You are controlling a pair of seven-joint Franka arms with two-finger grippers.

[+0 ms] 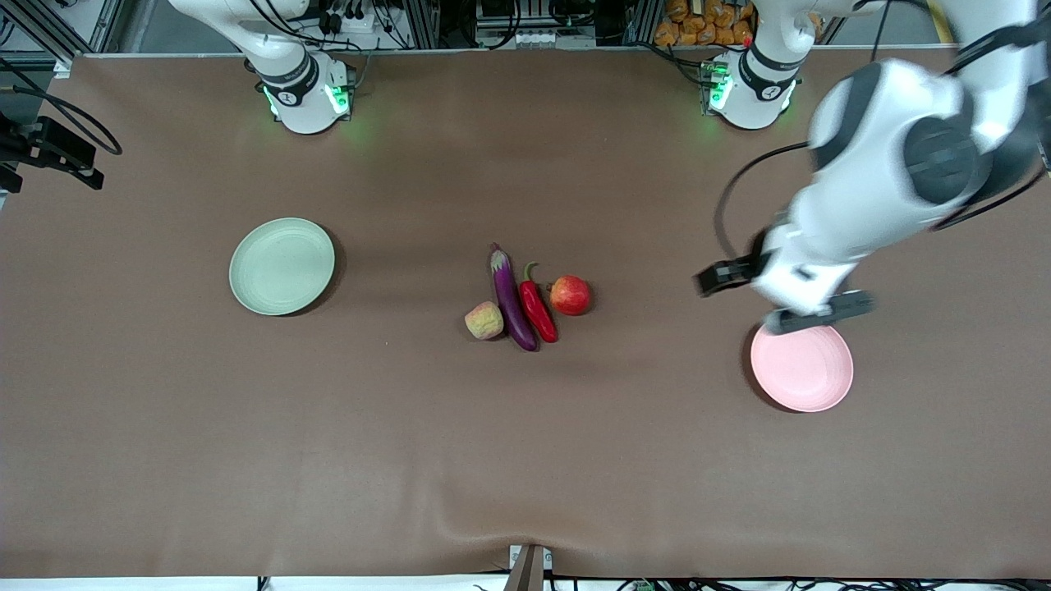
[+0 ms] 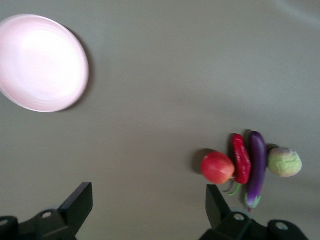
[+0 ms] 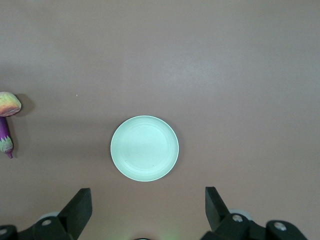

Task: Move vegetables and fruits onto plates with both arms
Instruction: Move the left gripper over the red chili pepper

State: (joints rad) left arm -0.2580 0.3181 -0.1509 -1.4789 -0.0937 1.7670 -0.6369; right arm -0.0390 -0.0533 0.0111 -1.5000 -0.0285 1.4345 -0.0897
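Observation:
The purple eggplant (image 1: 512, 300), red chili (image 1: 538, 312), red apple (image 1: 571, 295) and peach (image 1: 484, 320) lie close together mid-table. The green plate (image 1: 282, 265) is toward the right arm's end and the pink plate (image 1: 802, 367) toward the left arm's end; both are empty. My left gripper (image 1: 776, 295) is open and empty, in the air between the pink plate and the apple, nearer the bases. Its wrist view shows the gripper (image 2: 149, 205), pink plate (image 2: 40, 62), apple (image 2: 217, 167), chili (image 2: 242, 159), eggplant (image 2: 257, 167) and peach (image 2: 284, 162). My right gripper (image 3: 146, 210) is open and empty high above the green plate (image 3: 144, 148).
The arm bases (image 1: 304, 90) (image 1: 751, 86) stand along the table edge farthest from the front camera. My black right gripper (image 1: 49, 152) sits at the right arm's end. A bracket (image 1: 530, 566) sits at the table edge nearest the front camera. The right wrist view shows the peach (image 3: 9, 104) and eggplant (image 3: 5, 137).

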